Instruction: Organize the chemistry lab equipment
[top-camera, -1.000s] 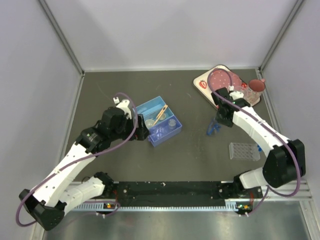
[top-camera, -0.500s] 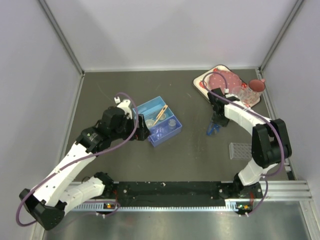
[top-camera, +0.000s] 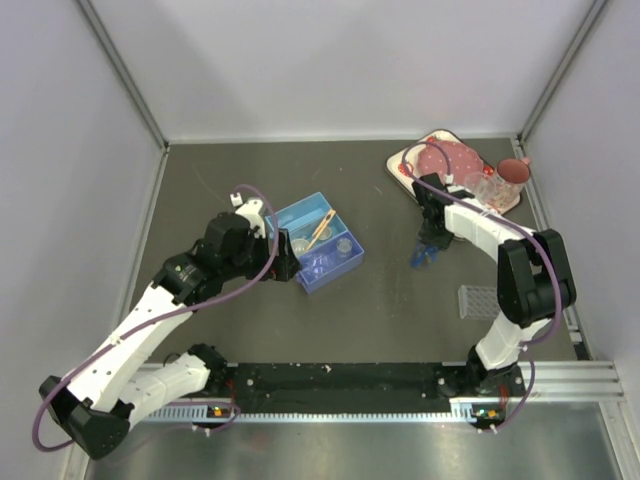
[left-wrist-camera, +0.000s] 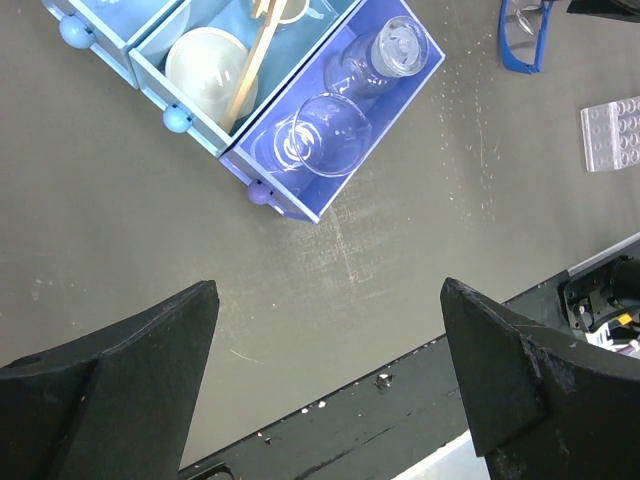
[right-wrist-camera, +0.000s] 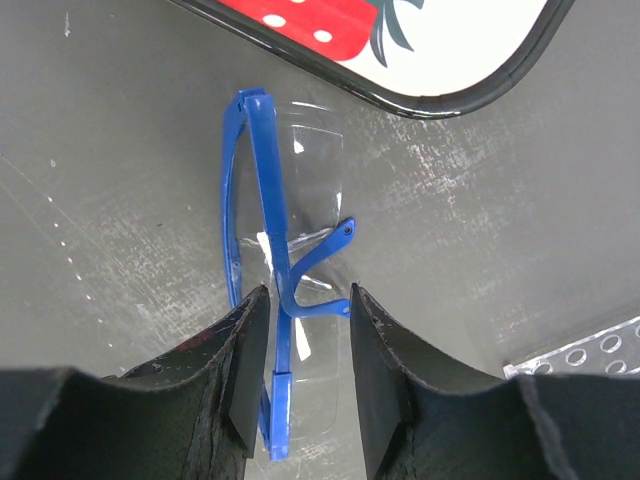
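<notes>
Blue-framed clear safety glasses (right-wrist-camera: 255, 180) lie on the dark table below the strawberry tray. My right gripper (right-wrist-camera: 305, 300) is down over them, its two fingers pressed in on either side of the folded blue temple and nose piece. From above, this gripper (top-camera: 428, 250) sits right on the glasses (top-camera: 424, 260). My left gripper (left-wrist-camera: 328, 300) hangs wide open and holds nothing, just near of the blue drawer box (top-camera: 318, 240). The box holds a clear round dish (left-wrist-camera: 325, 145), a clear stoppered bottle (left-wrist-camera: 395, 50), a white dish (left-wrist-camera: 208, 68) and tan wooden tongs (left-wrist-camera: 250, 70).
A clear rectangular well rack (top-camera: 488, 300) lies at the right front. The white strawberry-print tray (top-camera: 408, 165) with a pink plate (top-camera: 445, 160) and glasses stands at the back right. Grey walls close in the table on three sides.
The right arm's elbow has swung in from the far right toward the tray, and its jaws have narrowed a little around the safety glasses. The left arm has not moved.
</notes>
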